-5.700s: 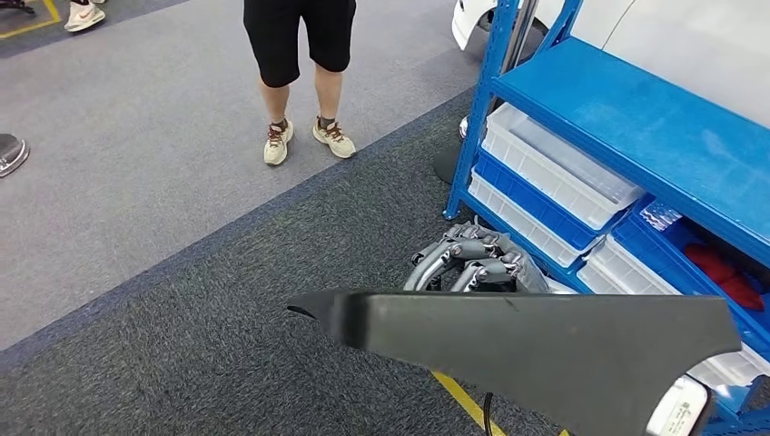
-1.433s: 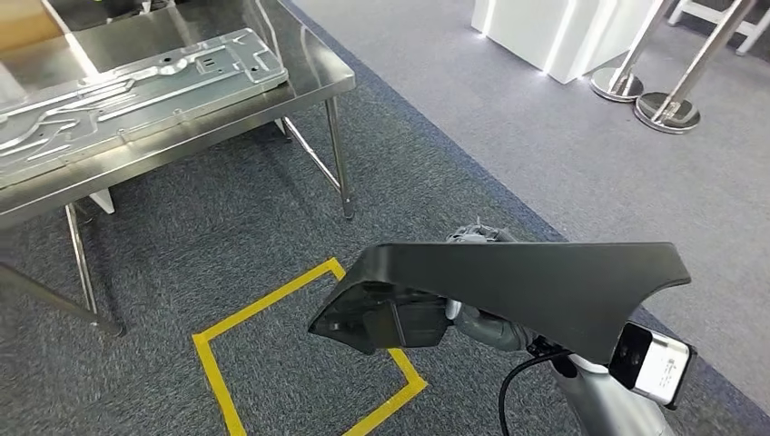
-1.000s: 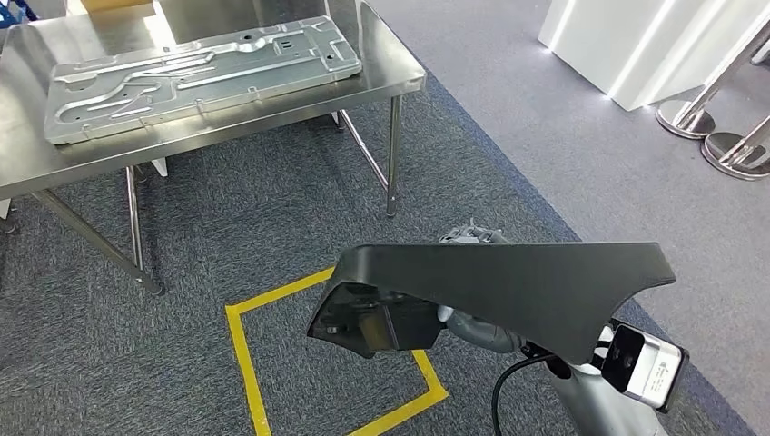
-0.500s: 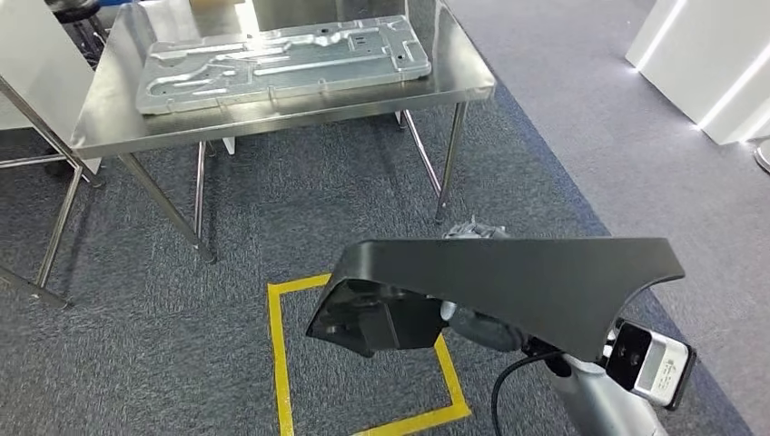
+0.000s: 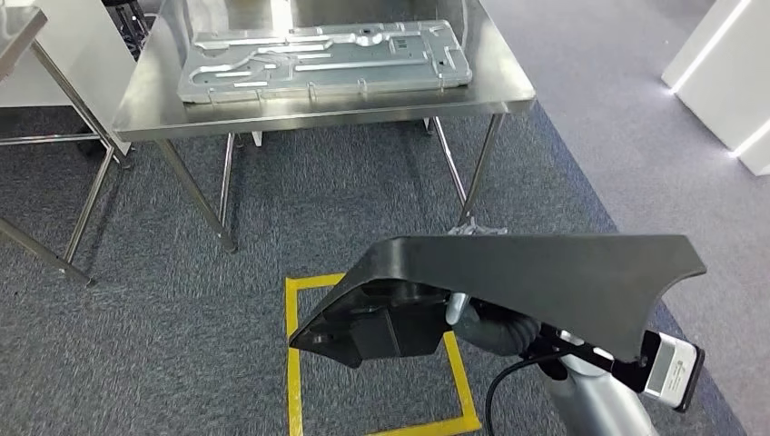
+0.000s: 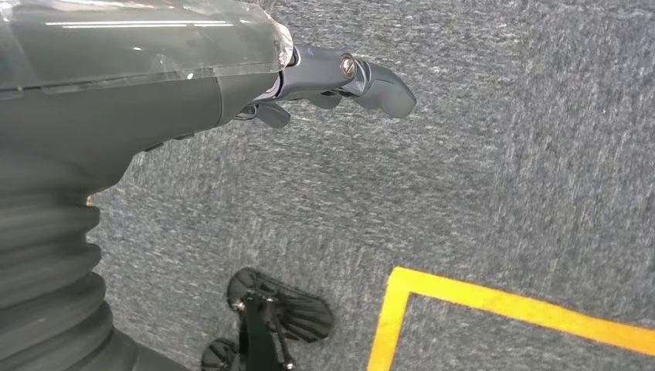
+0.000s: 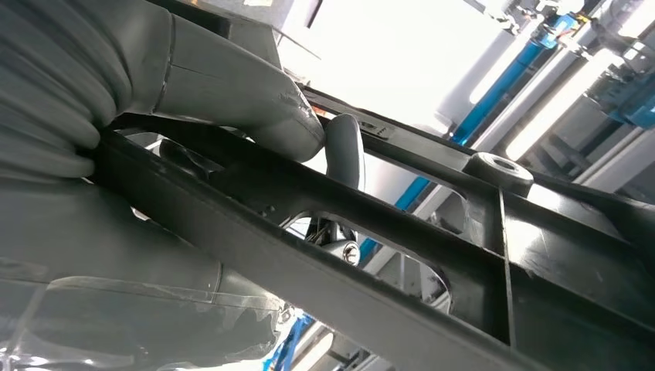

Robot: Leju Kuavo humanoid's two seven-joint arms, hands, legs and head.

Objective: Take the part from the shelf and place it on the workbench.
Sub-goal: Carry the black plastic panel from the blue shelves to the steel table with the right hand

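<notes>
**Black part held over the yellow floor square, workbench ahead**

From the head view we see the black part (image 5: 545, 282), a long flat plastic piece with a boxy end, held roughly level in front of the robot above the grey carpet (image 5: 163, 345). Our right hand (image 5: 481, 322) grips it from beneath; most of that hand is hidden under the part, with the silver forearm (image 5: 590, 404) coming in below. In the right wrist view the thumb (image 7: 232, 85) presses on one side of a black rib of the part (image 7: 371, 255) and a finger (image 7: 344, 151) wraps over from the other side, so the hand is closed around it.

Our left hand (image 6: 232, 85) hangs over the carpet, holding nothing; we see one finger (image 6: 363, 77) stretched out, but we cannot tell how the others lie.

Under the part a yellow taped square (image 5: 292, 363) marks the floor. Beyond it stands the steel workbench (image 5: 300, 113), well apart from the part, with a large stamped metal panel (image 5: 327, 59) lying flat on top. A white block (image 5: 726, 82) stands at the right.
</notes>
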